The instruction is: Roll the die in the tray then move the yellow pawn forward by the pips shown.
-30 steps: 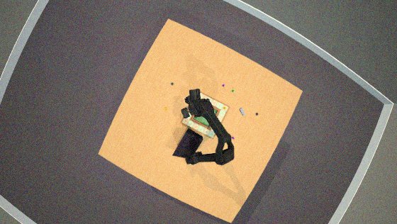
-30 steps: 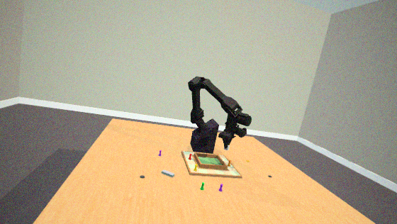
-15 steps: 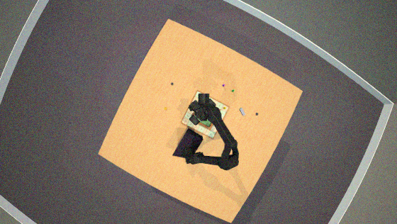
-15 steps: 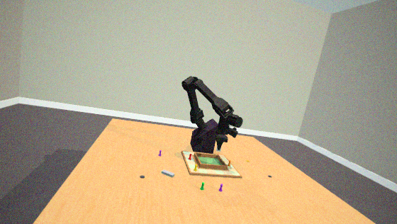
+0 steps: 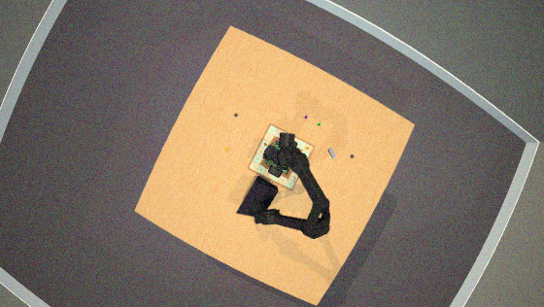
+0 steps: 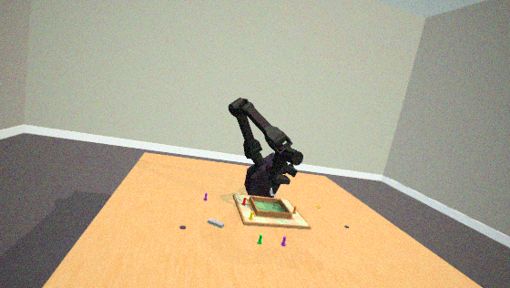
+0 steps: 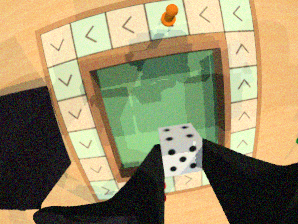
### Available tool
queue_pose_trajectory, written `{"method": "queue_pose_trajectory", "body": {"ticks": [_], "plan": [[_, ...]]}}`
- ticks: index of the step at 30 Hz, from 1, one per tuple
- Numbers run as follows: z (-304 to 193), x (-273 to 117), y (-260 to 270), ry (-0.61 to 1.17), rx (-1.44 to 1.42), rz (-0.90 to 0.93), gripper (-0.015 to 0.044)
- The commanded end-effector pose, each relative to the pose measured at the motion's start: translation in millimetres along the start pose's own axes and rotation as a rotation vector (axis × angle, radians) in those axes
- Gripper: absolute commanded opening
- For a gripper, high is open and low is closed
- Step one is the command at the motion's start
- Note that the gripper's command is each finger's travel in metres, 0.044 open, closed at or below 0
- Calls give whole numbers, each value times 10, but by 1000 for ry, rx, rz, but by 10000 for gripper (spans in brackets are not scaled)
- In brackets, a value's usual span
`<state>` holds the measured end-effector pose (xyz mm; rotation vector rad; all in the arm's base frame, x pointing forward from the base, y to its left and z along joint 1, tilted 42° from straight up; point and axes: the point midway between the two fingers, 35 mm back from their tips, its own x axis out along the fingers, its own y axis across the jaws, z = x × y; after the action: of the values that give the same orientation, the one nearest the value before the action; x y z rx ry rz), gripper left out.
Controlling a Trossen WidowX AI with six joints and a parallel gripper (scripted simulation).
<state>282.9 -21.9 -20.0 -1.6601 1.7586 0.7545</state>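
Note:
My gripper (image 7: pixel 177 147) is shut on the white die (image 7: pixel 181 152), held between the fingertips above the tray (image 7: pixel 226 100) (image 6: pixel 273 215); the arm hides the die in the top view. Black pips show on the die's faces. The tray has brown walls and a green floor and sits in the middle of the board (image 5: pixel 292 183) (image 6: pixel 278 222) (image 7: pixel 132 25). The yellow pawn (image 6: pixel 251 216) (image 5: pixel 308 148) stands on the board's track, near a corner.
An orange pawn (image 7: pixel 170 15) (image 6: pixel 294 210) and a red pawn (image 6: pixel 244 201) stand on the track. Off the board are a green pawn (image 6: pixel 260 240), purple pawns (image 6: pixel 283 241) (image 6: pixel 205 197), a grey block (image 6: pixel 216 223), dark discs (image 5: pixel 236 115) (image 5: pixel 352 156) and a yellow disc (image 5: pixel 226 149).

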Motion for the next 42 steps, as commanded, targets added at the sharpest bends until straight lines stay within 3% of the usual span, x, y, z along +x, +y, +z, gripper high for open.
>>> {"method": "queue_pose_trajectory", "body": {"ticks": [1,14,26,31,36,42], "plan": [[-21,28,25,-13,-18,11,0],[36,144,109,-430,-27,108,0],[34,142,97,-821,-17,21,0],[15,122,87,-841,-15,10,0],[-276,-202,-2,-841,-15,9,0],[-266,-188,25,-841,-15,9,0]]}}
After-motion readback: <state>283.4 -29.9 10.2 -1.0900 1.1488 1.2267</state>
